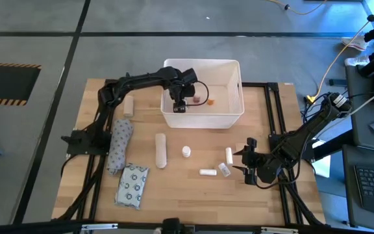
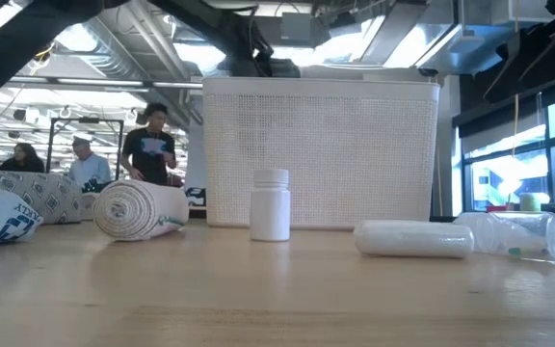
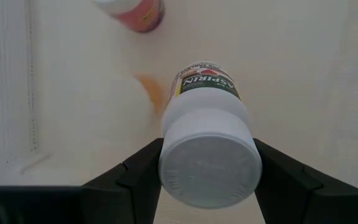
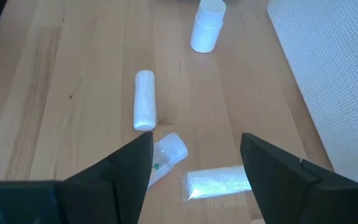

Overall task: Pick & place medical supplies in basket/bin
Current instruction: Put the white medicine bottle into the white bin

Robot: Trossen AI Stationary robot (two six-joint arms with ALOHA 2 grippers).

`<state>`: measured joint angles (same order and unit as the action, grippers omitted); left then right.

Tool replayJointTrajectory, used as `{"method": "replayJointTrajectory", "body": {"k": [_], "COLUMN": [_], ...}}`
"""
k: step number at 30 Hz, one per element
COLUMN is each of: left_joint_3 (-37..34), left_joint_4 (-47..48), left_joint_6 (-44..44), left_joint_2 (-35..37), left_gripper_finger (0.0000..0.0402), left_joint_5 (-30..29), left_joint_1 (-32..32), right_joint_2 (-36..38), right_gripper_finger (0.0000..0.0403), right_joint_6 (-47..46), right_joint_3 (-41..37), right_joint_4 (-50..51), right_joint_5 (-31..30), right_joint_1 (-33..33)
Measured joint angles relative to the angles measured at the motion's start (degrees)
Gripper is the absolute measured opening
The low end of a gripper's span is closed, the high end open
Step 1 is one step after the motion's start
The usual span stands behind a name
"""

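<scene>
We see the left gripper (image 3: 207, 180) pinching a white aspirin bottle (image 3: 207, 146) by its sides, inside the tub (image 1: 234, 117). Bottle's hard, light, smooth, so hold mid-body. Right gripper (image 4: 194, 162) spread, empty, above small tubes (image 4: 144, 99).

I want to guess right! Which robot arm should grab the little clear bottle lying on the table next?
Probably the right. The right gripper hangs open beside the clear bottle, while the left gripper is over the bin, busy holding an aspirin bottle.

Left tool (image 1: 179, 104) extended, fingers clamped on a load; right tool (image 1: 247, 163) raised, fingers apart.
</scene>
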<state>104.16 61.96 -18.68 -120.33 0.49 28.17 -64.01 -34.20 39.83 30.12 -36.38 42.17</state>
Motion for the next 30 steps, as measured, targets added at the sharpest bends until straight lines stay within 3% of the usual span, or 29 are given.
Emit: {"method": "replayJointTrajectory", "body": {"k": [10, 30], "left_joint_3": [0.1, 0.7], "left_joint_4": [-0.3, 0.5], "left_joint_6": [-0.1, 0.9], "left_joint_2": [-1.3, -1.4], "left_gripper_finger": [0.0214, 0.0232], "left_joint_5": [-3.8, -4.1], "left_joint_1": [-0.3, -0.8], "right_joint_2": [0.0, 0.0], "right_gripper_finger": [0.0243, 0.0243], "right_joint_6": [0.1, 0.0], "right_joint_3": [0.0, 0.0], "right_joint_4": [0.0, 0.2], "right_joint_5": [0.0, 0.0], "right_joint_1": [0.0, 0.0]}}
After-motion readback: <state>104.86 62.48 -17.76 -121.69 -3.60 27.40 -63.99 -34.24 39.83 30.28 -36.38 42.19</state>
